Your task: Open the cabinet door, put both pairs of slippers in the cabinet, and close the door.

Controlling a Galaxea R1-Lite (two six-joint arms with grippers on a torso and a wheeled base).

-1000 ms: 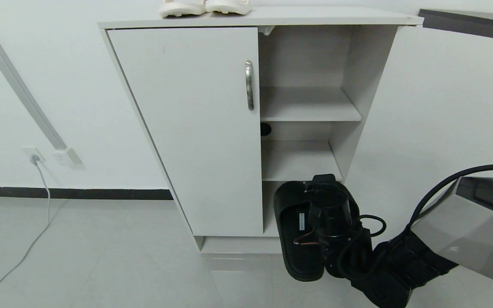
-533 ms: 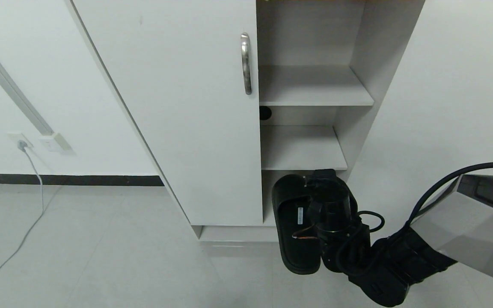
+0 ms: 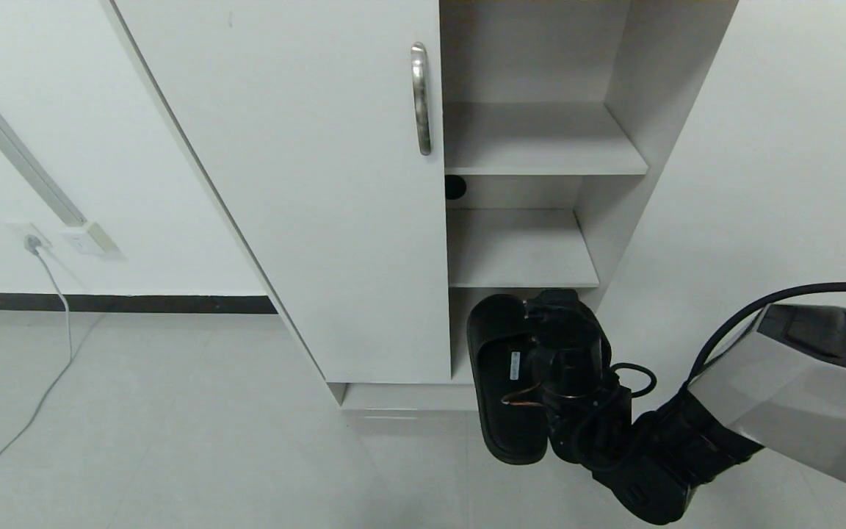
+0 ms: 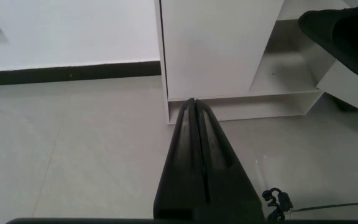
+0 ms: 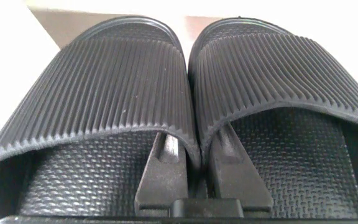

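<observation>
Item 1: slippers (image 3: 505, 382), black pair, lower centre of frame, toes at the bottom opening of the cabinet (image 3: 305, 184).
Grip: right pincer (image 5: 194, 149) clamps their touching inner sides, apparently so 2 travel as 1.
Spare: left pincer (image 4: 192, 109) closed, empty.

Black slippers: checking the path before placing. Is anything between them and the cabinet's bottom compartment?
Nothing visible. The right gripper holds the black slippers at the open bottom compartment's mouth; the closed left door stands beside that opening, not across it.
</observation>
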